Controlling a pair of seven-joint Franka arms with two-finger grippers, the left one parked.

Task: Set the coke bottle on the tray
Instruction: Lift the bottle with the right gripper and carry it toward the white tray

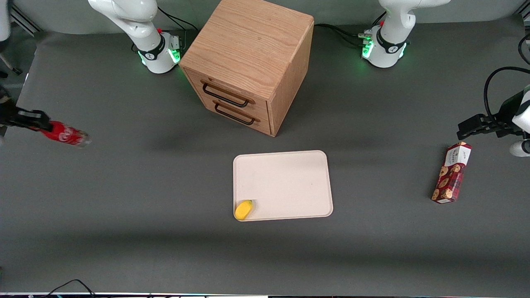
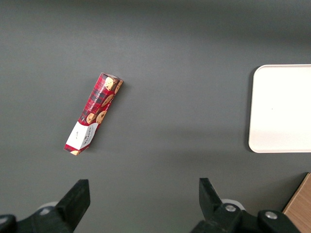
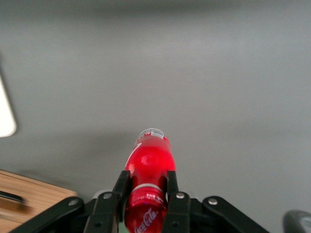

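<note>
The small red coke bottle point(image 1: 66, 134) is held tilted above the table at the working arm's end, clear base pointing toward the table's middle. My gripper point(image 1: 38, 121) is shut on it near the cap end. In the right wrist view the fingers point(image 3: 120, 187) press the bottle point(image 3: 150, 160) from both sides, with my gripper point(image 3: 146, 187) closed around it. The cream-white tray point(image 1: 290, 182) lies flat in the middle of the table, nearer the front camera than the cabinet, well apart from the bottle. Its edge also shows in the right wrist view point(image 3: 6, 116) and the left wrist view point(image 2: 282, 109).
A wooden two-drawer cabinet point(image 1: 248, 62) stands farther from the front camera than the tray. A small yellow object point(image 1: 243, 209) lies on the tray's near corner toward the working arm. A red cookie box point(image 1: 451, 172) lies toward the parked arm's end.
</note>
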